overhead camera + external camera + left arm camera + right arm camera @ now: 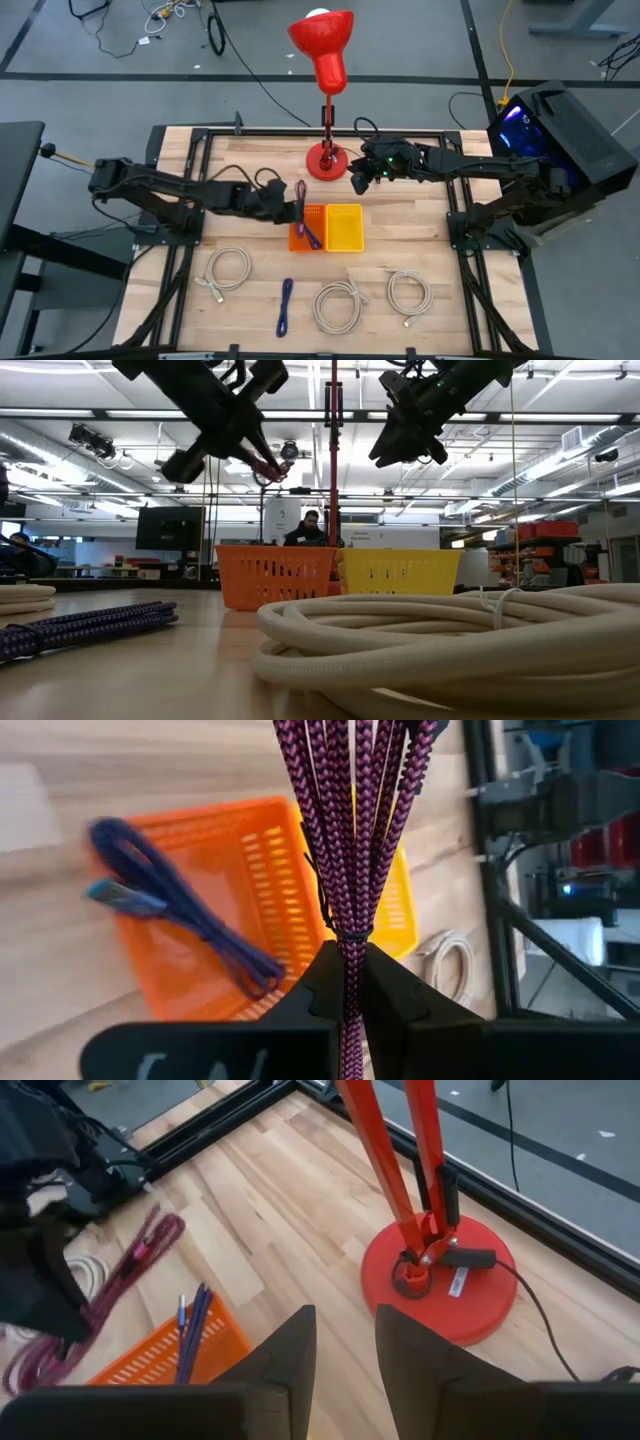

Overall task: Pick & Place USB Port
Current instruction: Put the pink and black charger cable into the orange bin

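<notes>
Holding a bundled purple braided USB cable [345,830], the left gripper [347,982] has its fingers clamped on the bundle just past its thin tie, above the orange basket [195,950]. A blue cable [180,925] already lies in that basket; the yellow basket [344,227] stands touching it. The right gripper [344,1342] hangs near the red lamp base [440,1285], fingers parted and empty. The bundle appears light, limp and braided, likely to sag or sway; a grip at the tied middle looks soundest. White coiled cables [227,268] and another blue bundle [286,306] remain on the table [255,155].
</notes>
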